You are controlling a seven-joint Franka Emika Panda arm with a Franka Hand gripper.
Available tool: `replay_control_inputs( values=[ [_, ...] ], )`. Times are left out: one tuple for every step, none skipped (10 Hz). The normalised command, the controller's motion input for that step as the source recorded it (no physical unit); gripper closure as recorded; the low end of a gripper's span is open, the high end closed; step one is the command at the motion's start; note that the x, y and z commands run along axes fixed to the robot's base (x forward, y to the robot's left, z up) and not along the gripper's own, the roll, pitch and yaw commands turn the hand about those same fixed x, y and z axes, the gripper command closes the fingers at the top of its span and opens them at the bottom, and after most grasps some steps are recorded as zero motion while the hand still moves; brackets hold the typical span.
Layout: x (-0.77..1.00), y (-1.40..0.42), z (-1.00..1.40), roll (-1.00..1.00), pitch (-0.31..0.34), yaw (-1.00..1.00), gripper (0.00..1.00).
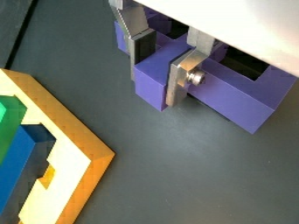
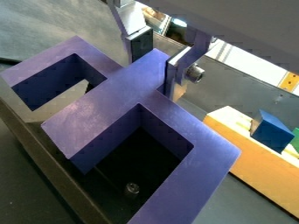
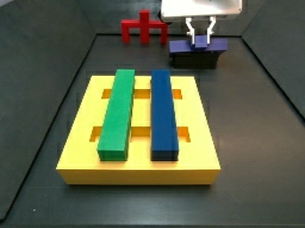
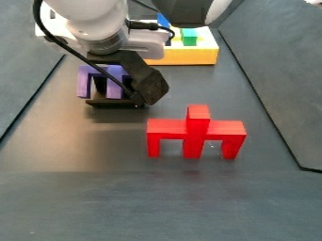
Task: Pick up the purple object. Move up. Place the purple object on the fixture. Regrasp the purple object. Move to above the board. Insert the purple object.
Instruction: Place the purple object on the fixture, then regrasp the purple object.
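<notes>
The purple object (image 3: 194,47) rests on the dark fixture (image 3: 195,61) at the far end of the floor, behind the yellow board (image 3: 81,134). My gripper (image 3: 201,36) comes down on it from above. In both wrist views the silver fingers stand on either side of the purple object's (image 1: 228,96) raised middle, the pads pressed against its faces. The gripper (image 1: 162,66) is shut on that rib. From a side view the fixture (image 4: 150,85) shows as a dark block beneath the purple object (image 4: 98,83), with the arm covering the gripper.
A long green bar (image 3: 116,111) and a long blue bar (image 3: 163,111) sit in the board's slots. A red forked piece (image 4: 195,135) lies on the dark floor apart from the fixture. Dark walls enclose the floor on the sides.
</notes>
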Motion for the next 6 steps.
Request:
replay_control_inputs(
  values=[
    [0.0, 0.0, 0.0, 0.0, 0.0, 0.0, 0.0],
    [0.0, -0.08, 0.14, 0.79, 0.0, 0.05, 0.0],
    [0.0, -0.03, 0.29, 0.94, 0.0, 0.02, 0.0],
    [-0.01, 0.0, 0.16, 0.62, 0.0, 0.1, 0.0],
    [-0.11, 0.0, 0.06, 0.67, -0.02, 0.15, 0.0],
    [-0.14, 0.0, 0.02, 0.77, -0.063, 0.18, 0.0]
  ],
)
